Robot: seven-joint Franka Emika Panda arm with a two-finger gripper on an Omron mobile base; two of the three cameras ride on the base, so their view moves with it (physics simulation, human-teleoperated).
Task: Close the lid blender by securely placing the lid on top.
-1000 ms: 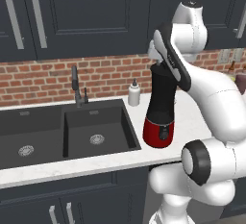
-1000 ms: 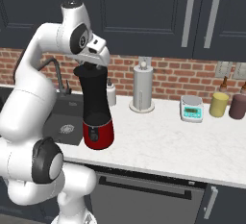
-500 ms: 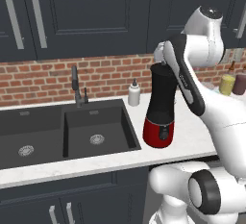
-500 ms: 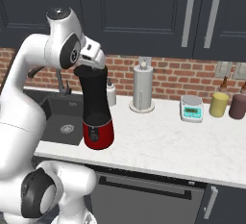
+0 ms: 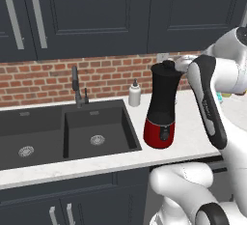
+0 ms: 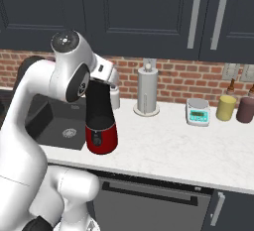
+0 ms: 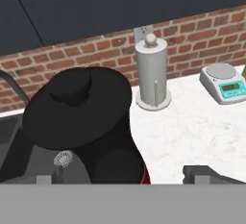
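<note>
- Standing on the white counter (image 6: 198,150) just beside the sink (image 5: 67,132), the blender (image 5: 161,105) has its red base on the stone and its black jar rising upright.
- The lid (image 5: 166,68) sits on the jar's mouth, knob up; in the hand view it (image 7: 77,105) covers the whole rim as a broad dark disc, and whether it is pressed fully home cannot be judged from these pictures.
- The gripper (image 7: 129,177) is just in front of the lid, with its two finger tips (image 7: 204,174) set wide apart at either side of the view and nothing between them; it looks released.
- By that reading the placing is likely done or nearly so, with only the retreat and perhaps a seating check left.
- Risk one: a lid merely resting on the rim could be tilted or knocked off if a finger brushes the knob on the way out.
- Risk two: the arm's forearm passes close to the jar in the left base view, so a sideways swing could nudge the tall, top-heavy blender toward the basin.
- Risk three: the small white bottle (image 5: 134,94) and the paper towel holder (image 6: 148,88) stand near behind and could be clipped by a wide pull-back.
</note>
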